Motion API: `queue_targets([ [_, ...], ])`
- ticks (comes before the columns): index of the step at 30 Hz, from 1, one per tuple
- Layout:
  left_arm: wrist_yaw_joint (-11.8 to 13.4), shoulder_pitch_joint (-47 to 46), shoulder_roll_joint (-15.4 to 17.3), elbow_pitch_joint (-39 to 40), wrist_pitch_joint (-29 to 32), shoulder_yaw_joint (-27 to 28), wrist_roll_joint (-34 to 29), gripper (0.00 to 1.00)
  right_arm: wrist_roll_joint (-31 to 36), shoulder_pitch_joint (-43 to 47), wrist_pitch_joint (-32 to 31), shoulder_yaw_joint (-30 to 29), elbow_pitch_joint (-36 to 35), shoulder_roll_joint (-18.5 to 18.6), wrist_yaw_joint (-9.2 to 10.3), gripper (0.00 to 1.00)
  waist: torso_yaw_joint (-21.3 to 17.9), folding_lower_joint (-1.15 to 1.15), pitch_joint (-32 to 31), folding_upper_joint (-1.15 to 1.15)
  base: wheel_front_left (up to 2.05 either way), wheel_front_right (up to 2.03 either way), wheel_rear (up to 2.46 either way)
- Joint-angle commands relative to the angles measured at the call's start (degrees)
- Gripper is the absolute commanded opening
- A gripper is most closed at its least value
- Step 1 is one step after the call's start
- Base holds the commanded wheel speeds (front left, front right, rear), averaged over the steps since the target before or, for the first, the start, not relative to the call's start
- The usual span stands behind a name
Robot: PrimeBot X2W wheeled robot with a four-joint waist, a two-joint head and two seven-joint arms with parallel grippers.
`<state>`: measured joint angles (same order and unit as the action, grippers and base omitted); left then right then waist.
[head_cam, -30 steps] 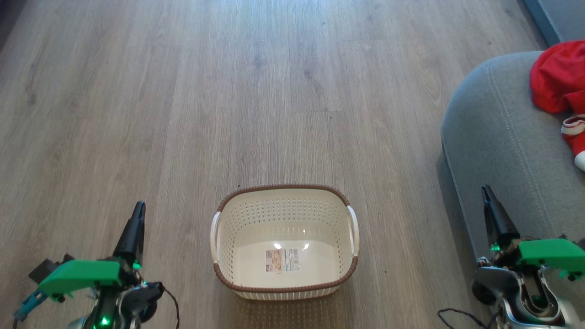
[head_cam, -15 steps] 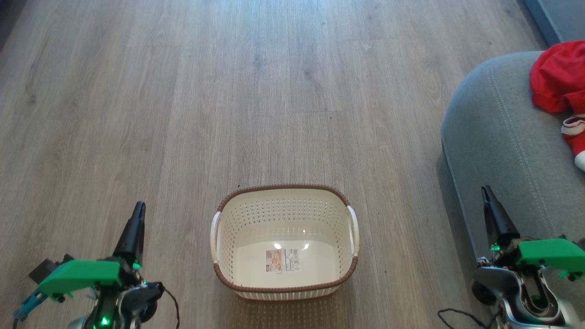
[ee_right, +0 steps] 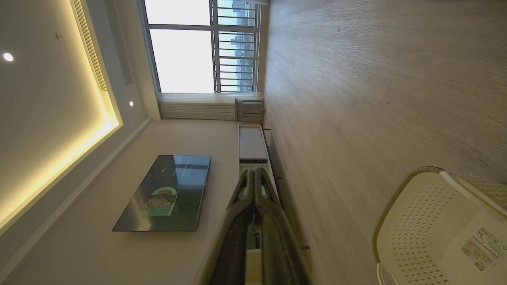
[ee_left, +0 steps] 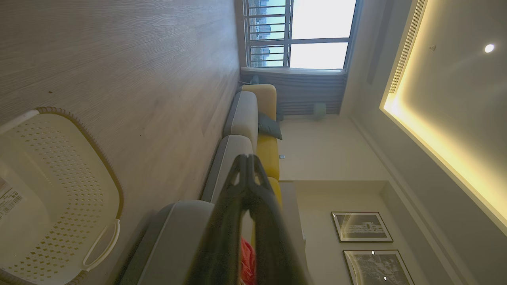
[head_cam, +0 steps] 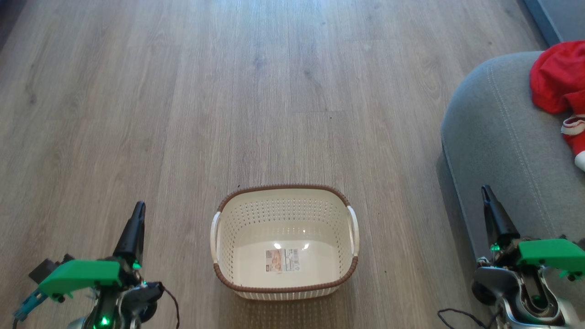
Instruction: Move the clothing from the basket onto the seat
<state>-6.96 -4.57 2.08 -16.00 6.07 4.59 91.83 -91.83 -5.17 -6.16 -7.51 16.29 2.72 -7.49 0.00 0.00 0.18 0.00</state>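
My L gripper & R gripper are both closed. Basket sits between them. Clothing lies on seat, past R gripper.

**A Living Room in a Home**

A domestic living room was indicated. A long sofa in grey and yellow, with a dark cushion laid on it, was ranged along one wall. Two framed pictures were hung on the wall behind it. On the facing wall a flat-screen television was mounted, and a low white cabinet was set against the same wall. The floor was laid with pale wood-look planks. A tall railed window, through which high-rise buildings were seen, was fitted at the far end. The ceiling was lit by a warm cove strip and recessed spotlights. A perforated basket was stood on the floor near a grey upholstered seat.
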Motion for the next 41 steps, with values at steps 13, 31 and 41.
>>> queue_targets([
  [13,-0.5,-1.6,0.8,2.0,0.4,1.9,0.3,0.0,-0.3,-1.0,-0.3,1.0,-2.3,0.2,0.0,0.0,0.0,0.0,0.0,0.0,0.0,0.0,0.0],
  [31,-0.5,-1.6,0.8,2.0,0.4,1.9,0.3,0.0,-0.3,-1.0,-0.3,1.0,-2.3,0.2,0.0,0.0,0.0,0.0,0.0,0.0,0.0,0.0,0.0],
  [41,-0.5,-1.6,0.8,2.0,0.4,1.9,0.3,0.0,-0.3,-1.0,-0.3,1.0,-2.3,0.2,0.0,0.0,0.0,0.0,0.0,0.0,0.0,0.0,0.0],
])
